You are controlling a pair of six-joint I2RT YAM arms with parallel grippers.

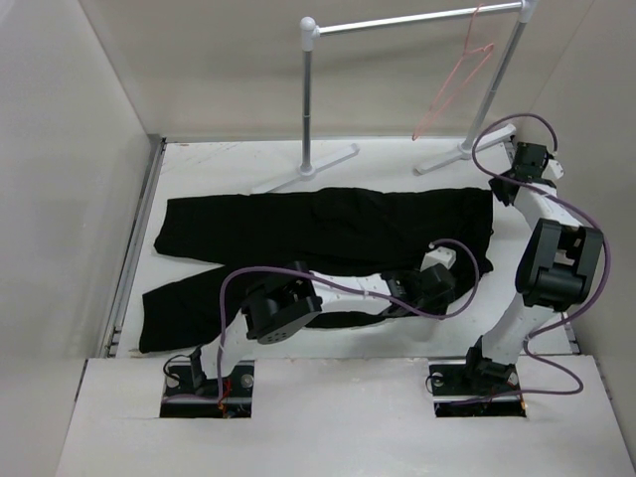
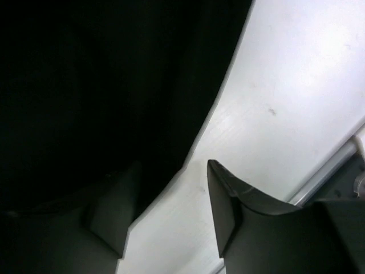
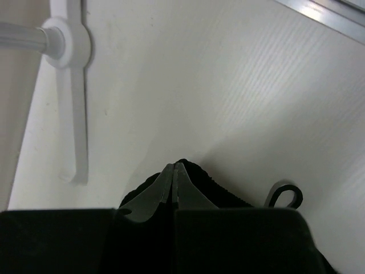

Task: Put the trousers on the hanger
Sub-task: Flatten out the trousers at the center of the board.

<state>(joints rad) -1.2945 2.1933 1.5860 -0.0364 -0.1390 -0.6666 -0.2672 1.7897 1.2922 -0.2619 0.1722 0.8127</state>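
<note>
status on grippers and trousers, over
left gripper open, astride trousers edge. right gripper shut on trousers corner. trousers flat on table; hanger hanging on rack behind.

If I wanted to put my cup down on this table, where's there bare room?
Bare table lies at the far left, between the trousers and the back wall, and between the two feet of the clothes rack. The middle is covered by trousers; the right end is crowded by the right arm.
</note>
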